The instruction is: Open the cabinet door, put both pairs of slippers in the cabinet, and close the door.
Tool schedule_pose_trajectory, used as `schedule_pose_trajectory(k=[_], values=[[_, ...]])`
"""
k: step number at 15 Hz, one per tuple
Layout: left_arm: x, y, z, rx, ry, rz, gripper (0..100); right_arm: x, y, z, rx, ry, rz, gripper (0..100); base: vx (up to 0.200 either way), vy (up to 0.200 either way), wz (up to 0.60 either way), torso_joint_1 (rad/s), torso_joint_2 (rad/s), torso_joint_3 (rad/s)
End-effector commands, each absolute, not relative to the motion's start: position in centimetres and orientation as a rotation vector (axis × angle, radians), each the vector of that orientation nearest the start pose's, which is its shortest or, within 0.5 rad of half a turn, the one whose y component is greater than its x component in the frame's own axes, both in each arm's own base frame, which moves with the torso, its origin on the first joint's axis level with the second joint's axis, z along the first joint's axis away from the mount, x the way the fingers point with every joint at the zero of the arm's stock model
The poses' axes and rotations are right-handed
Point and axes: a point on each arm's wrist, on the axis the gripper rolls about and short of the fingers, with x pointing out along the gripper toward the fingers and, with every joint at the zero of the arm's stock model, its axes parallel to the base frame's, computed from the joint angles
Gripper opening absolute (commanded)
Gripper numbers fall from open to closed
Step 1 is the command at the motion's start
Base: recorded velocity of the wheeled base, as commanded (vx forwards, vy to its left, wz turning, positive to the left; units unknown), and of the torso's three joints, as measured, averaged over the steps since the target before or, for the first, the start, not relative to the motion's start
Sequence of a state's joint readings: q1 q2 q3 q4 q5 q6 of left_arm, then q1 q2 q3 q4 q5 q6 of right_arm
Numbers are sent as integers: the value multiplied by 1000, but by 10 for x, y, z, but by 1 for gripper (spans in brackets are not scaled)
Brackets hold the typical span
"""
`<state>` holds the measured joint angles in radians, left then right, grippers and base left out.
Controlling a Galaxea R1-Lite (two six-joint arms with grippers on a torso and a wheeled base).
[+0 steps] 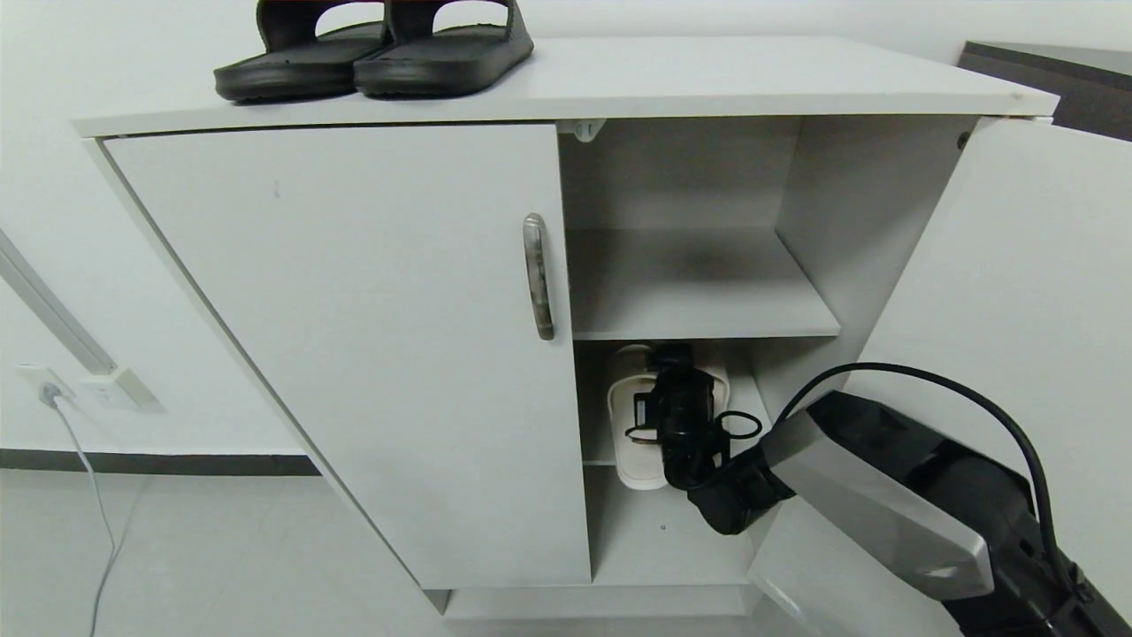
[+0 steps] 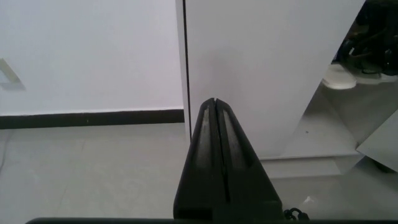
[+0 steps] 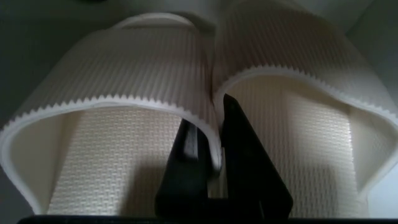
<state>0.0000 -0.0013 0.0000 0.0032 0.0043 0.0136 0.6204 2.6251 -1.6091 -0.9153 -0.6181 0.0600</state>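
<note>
A pair of black slippers (image 1: 371, 53) sits on top of the white cabinet (image 1: 752, 80), at its left end. The cabinet's right door (image 1: 1017, 310) stands open and its left door (image 1: 354, 354) is closed. A pair of cream-white slippers (image 1: 632, 425) lies on the lower shelf inside. My right gripper (image 1: 676, 380) reaches into that compartment over them. In the right wrist view the right gripper (image 3: 214, 134) is shut on the two inner strap edges of the white slippers (image 3: 155, 74). My left gripper (image 2: 214, 106) is shut on nothing, low in front of the closed left door.
The middle shelf (image 1: 699, 283) is bare, as is the cabinet's bottom (image 1: 654, 540). A metal handle (image 1: 538, 276) runs down the left door's edge. A wall socket with a cable (image 1: 44, 385) is at the left. Dark furniture (image 1: 1061, 80) stands behind the cabinet's right side.
</note>
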Motion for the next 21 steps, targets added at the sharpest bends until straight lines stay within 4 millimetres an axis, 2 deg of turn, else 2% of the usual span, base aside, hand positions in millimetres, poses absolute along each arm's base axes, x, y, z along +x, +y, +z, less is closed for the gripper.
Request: schedule_pose_trajectory(k=[1, 6, 10, 15, 21], values=[[-23, 0, 75, 14, 3, 5, 0, 444, 288, 32, 8, 70, -22, 0, 0, 0, 0, 0, 0, 0], [-23, 0, 75, 14, 3, 5, 0, 459, 283, 39, 10, 67, -45, 0, 0, 0, 0, 0, 0, 0], [-23, 0, 75, 14, 3, 5, 0, 460, 284, 26, -5, 89, -45, 0, 0, 0, 0, 0, 0, 0], [-23, 0, 75, 11, 3, 5, 0, 454, 285, 22, -7, 94, -47, 0, 0, 0, 0, 0, 0, 0], [-23, 0, 75, 11, 3, 9, 0, 442, 286, 28, -10, 92, -35, 0, 0, 0, 0, 0, 0, 0]])
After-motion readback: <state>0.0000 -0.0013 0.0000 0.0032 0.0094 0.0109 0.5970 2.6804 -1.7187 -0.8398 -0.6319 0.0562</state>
